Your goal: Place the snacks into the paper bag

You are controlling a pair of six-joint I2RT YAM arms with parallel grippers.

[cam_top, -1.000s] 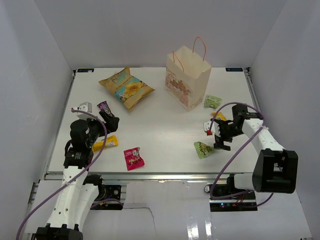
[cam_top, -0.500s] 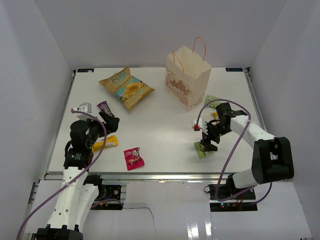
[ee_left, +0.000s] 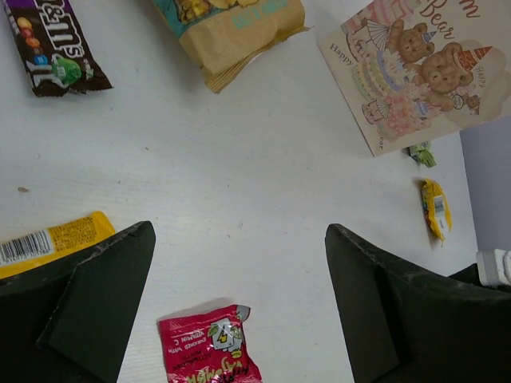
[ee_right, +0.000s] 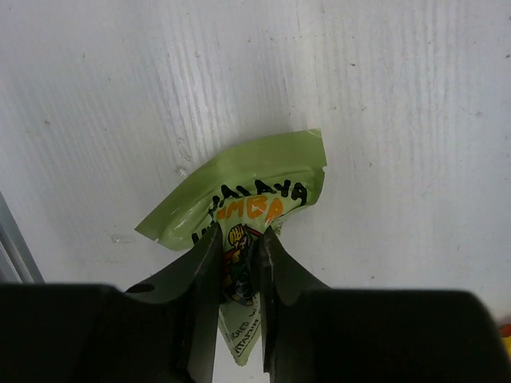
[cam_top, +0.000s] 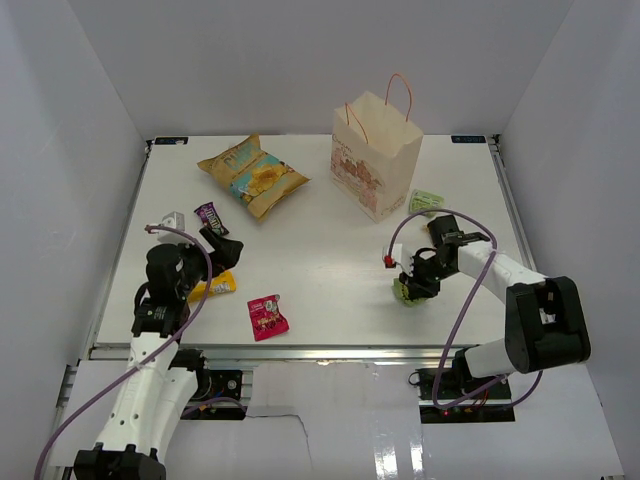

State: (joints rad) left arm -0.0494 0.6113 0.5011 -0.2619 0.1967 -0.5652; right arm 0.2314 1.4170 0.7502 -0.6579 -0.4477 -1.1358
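The paper bag (cam_top: 375, 165) stands upright at the back, right of centre, its bear picture (ee_left: 415, 72) in the left wrist view. My right gripper (cam_top: 408, 288) (ee_right: 239, 247) is down on the table, shut on a small green packet (ee_right: 247, 191), which bunches up between the fingers. My left gripper (cam_top: 215, 250) (ee_left: 239, 230) hangs open over bare table, holding nothing. The large chip bag (cam_top: 252, 175), purple packet (cam_top: 211, 217), yellow packet (cam_top: 212, 286) and magenta packet (cam_top: 267, 317) lie on the left half. A second green packet (cam_top: 425, 201) lies right of the bag.
An orange-yellow packet (ee_left: 436, 209) lies on the table past the bag's right corner. White walls close in the table on three sides. The front table edge (cam_top: 300, 350) runs just below the magenta packet and my right gripper.
My right gripper has swung left and down onto the green packet and closed on it, crumpling it. The left gripper stayed open and barely shifted.
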